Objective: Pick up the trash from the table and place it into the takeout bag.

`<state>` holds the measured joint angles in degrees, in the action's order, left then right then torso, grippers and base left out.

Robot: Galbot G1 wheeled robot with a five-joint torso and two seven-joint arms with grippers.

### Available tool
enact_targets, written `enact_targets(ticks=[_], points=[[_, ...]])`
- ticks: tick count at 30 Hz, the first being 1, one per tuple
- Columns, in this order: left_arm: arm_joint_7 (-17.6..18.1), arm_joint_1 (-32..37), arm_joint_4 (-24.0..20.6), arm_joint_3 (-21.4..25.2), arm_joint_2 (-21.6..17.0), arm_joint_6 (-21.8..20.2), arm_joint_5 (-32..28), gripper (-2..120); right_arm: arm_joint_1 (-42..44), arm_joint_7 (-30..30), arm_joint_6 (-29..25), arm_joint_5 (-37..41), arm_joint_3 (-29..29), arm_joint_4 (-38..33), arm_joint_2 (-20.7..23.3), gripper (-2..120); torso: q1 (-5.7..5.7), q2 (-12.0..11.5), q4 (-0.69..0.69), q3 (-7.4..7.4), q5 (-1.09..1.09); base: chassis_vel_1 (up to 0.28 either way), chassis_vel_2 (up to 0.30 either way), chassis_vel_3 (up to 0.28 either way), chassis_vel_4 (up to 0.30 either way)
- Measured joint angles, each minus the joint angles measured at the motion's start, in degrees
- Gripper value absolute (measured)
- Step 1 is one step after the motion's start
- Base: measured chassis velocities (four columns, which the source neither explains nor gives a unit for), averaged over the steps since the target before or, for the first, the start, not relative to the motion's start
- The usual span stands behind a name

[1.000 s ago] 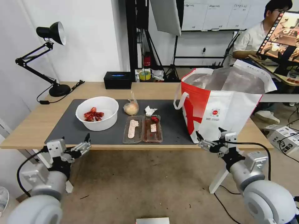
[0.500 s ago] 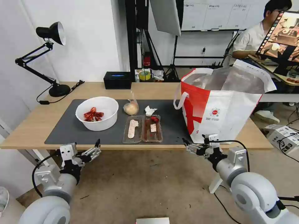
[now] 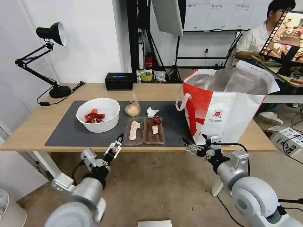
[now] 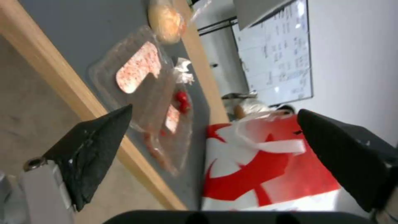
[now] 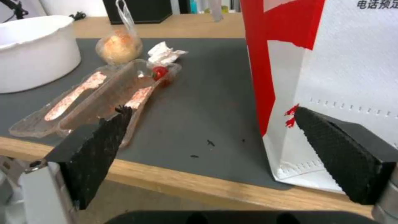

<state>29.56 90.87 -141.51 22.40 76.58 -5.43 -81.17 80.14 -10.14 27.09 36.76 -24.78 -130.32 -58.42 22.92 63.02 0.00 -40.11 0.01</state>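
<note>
On the table (image 3: 151, 90), a white bowl (image 3: 98, 118) with red scraps sits left on the grey mat (image 3: 66, 129). To its right are the knotted bag (image 3: 133, 109), the crumpled tissue (image 3: 152, 112) and the clear hinged tray (image 3: 144, 130). The takeout bag (image 3: 224, 107) stands open at the right. My left gripper (image 3: 115, 145) is open, above the front edge and in front of the tray (image 4: 145, 84). My right gripper (image 3: 187, 145) is open, level with the front edge, between the tray (image 5: 99, 93) and the takeout bag (image 5: 348, 62).
A black box (image 3: 119, 81) rests at the table's back edge. A black desk lamp (image 3: 47, 56) stands at the back left with its cord on the wood. Bare floor lies in front of the table.
My left gripper has swung right, from in front of the bowl to the edge before the tray. My right gripper has moved left and slightly down.
</note>
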Motion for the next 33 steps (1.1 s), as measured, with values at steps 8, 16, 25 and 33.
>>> enact_targets(ticks=[8, 16, 25, 33], points=[[-0.3, -0.5, 1.1, -0.3, 0.4, 1.9, -0.4, 100, 0.7, 0.3, -0.9, -0.1, -0.2, -0.4, -0.2, 100, 0.0, 0.0, 0.0, 0.0, -0.01, 0.0, 0.0, 0.0, 0.0], [-0.6, -1.2, 2.0, -1.1, 0.5, 1.8, 0.3, 100, 0.7, 0.3, -1.1, -0.3, -0.1, -0.5, -0.2, 100, 0.0, 0.0, 0.0, 0.0, -0.01, 0.0, 0.0, 0.0, 0.0], [-0.9, -2.2, 3.6, -2.9, 2.0, 1.5, 1.1, 100, -0.9, 0.6, -2.2, -1.2, 2.4, 0.7, 0.4, 100, 0.0, 0.0, 0.01, 0.0, -0.01, 0.0, 0.0, 0.0, 0.0], [-1.2, -4.3, 6.7, -6.3, 3.5, 2.0, 2.5, 100, -1.0, 0.7, -2.4, -1.3, 3.4, 1.2, 0.7, 100, 0.0, 0.0, 0.0, 0.0, -0.01, 0.0, 0.0, 0.0, 0.0]])
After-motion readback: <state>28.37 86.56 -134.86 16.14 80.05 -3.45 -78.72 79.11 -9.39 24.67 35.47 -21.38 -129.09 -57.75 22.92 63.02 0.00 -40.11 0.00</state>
